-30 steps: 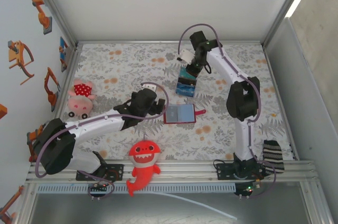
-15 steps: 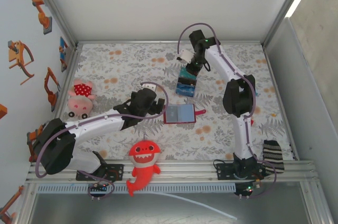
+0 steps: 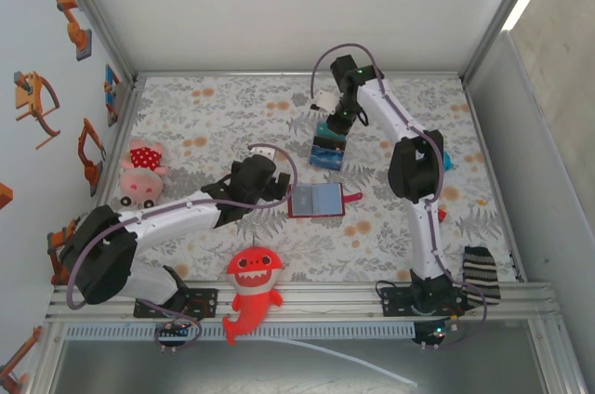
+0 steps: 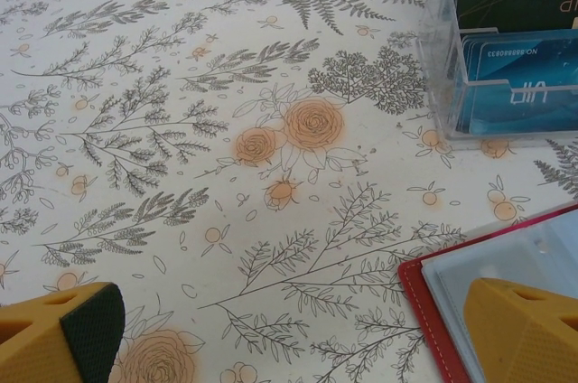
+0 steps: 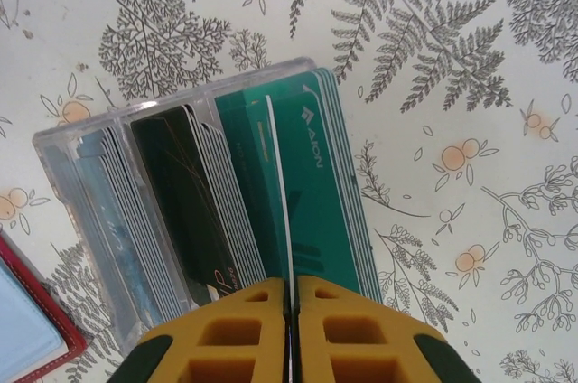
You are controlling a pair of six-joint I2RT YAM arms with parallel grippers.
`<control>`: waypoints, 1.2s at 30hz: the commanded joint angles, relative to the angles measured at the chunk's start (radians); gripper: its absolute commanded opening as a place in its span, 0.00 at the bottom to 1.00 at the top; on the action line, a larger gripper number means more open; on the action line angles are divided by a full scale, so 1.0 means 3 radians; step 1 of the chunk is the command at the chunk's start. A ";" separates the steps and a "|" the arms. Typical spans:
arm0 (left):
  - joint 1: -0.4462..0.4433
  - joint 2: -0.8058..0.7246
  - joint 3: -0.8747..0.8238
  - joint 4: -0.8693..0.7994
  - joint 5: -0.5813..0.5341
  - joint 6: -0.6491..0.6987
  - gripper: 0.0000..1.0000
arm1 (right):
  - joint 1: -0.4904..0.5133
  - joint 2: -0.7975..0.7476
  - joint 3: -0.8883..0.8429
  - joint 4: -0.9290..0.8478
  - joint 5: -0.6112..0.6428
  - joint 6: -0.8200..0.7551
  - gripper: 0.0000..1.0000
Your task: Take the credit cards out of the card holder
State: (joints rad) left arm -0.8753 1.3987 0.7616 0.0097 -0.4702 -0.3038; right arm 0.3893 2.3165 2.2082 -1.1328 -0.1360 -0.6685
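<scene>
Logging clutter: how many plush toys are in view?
2: a pink pig toy at the left edge of the table, and a red shark toy at its near edge.

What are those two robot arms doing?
The right pincer is pinching a thin card by its edge. It holds the card right over the green cards standing in a clear box. The left pincer hangs wide open at the edge of the open red card holder.
</scene>
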 commanded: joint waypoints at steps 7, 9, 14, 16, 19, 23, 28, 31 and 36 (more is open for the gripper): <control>0.0018 0.0048 0.0072 0.0040 0.0064 -0.0005 0.97 | -0.0029 0.0061 0.0120 -0.0076 0.0158 -0.0032 0.17; 0.0016 0.0057 0.0069 0.0041 0.0068 -0.0004 0.97 | -0.0028 0.0043 0.0125 -0.0075 0.0157 -0.0027 0.20; 0.0020 0.0060 0.0074 0.0039 0.0068 0.0001 0.97 | -0.0029 -0.0018 0.0135 -0.0074 0.0159 0.0006 0.20; 0.0024 0.0059 0.0071 0.0040 0.0067 0.0002 0.97 | -0.0026 -0.0048 0.0130 -0.0069 0.0147 0.0031 0.21; 0.0026 0.0052 0.0072 0.0044 0.0066 0.0001 0.97 | -0.0028 -0.0128 0.0103 -0.0074 0.0090 0.0088 0.27; 0.0044 0.0032 0.0077 0.0036 0.0063 -0.0017 0.97 | -0.0030 -0.0318 0.0031 0.0015 0.0073 0.0266 0.38; 0.0072 0.0016 0.0074 0.0030 0.0058 -0.0054 0.97 | -0.0022 -0.0674 -0.0275 0.0379 0.0152 0.0551 0.40; 0.0080 0.0003 0.0077 0.0006 0.0015 -0.0117 0.97 | -0.0005 -0.0915 -0.0511 0.0561 0.0166 0.0777 0.41; 0.0123 -0.0057 0.0041 -0.0024 -0.0106 -0.0285 0.97 | 0.0020 -0.1299 -0.0936 0.0782 0.0048 0.1377 0.49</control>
State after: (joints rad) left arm -0.8490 1.4097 0.7620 0.0105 -0.4652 -0.3389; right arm 0.3882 1.9800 1.9842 -0.9508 -0.0967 -0.3950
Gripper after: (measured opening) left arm 0.970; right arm 0.457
